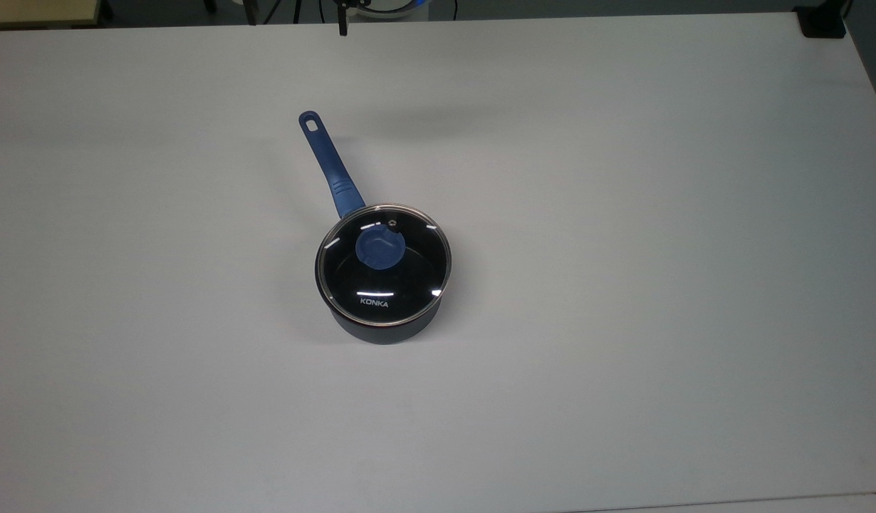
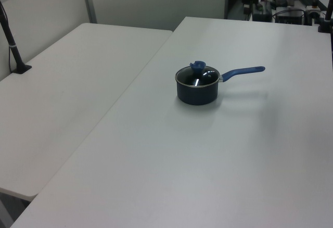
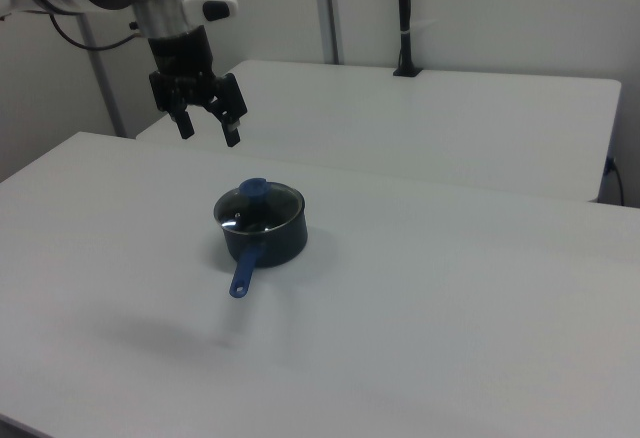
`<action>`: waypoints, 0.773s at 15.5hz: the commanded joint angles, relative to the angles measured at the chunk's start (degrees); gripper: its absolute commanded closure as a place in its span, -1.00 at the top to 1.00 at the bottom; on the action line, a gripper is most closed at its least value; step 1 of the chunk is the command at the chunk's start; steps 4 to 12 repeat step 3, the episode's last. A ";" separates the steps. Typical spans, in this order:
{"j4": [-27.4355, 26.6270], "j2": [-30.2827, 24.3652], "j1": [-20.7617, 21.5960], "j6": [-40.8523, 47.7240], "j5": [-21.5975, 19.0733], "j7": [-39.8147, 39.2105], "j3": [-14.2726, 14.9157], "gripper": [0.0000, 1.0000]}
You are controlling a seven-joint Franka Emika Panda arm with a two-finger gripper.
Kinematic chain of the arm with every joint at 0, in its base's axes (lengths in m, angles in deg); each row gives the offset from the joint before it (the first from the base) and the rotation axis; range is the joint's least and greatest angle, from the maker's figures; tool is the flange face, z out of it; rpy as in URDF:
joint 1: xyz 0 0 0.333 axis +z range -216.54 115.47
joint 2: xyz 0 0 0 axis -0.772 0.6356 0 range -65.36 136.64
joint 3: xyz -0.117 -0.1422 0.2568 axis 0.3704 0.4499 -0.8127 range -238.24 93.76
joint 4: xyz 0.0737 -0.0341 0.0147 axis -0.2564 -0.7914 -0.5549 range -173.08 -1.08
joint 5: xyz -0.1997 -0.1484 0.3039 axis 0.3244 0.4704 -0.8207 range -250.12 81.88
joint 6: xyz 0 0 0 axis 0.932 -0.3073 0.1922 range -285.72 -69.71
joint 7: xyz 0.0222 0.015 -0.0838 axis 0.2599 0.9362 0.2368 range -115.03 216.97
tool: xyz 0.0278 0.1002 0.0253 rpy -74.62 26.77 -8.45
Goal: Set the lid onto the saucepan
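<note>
Glass lid (image 1: 383,260) sits flat on the saucepan (image 1: 384,324), rim seated; task looks done. Gripper (image 3: 208,128) hangs high above, jaws wide and empty, the pan well below and off to one side.

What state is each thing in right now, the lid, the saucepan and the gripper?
lid: seated on the saucepan, knob up.
saucepan: upright on the table, covered, handle free.
gripper: open, empty, raised clear of the pan.
</note>
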 commanded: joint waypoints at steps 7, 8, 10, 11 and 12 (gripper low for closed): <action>-1.58 -1.45 0.97 -1.79 0.07 -0.57 1.09 1.00; -1.58 -1.45 0.97 -1.79 0.07 -0.57 1.09 1.00; -1.58 -1.45 0.97 -1.79 0.07 -0.57 1.09 1.00; -1.58 -1.45 0.97 -1.79 0.07 -0.57 1.09 1.00; -1.58 -1.45 0.97 -1.79 0.07 -0.57 1.09 1.00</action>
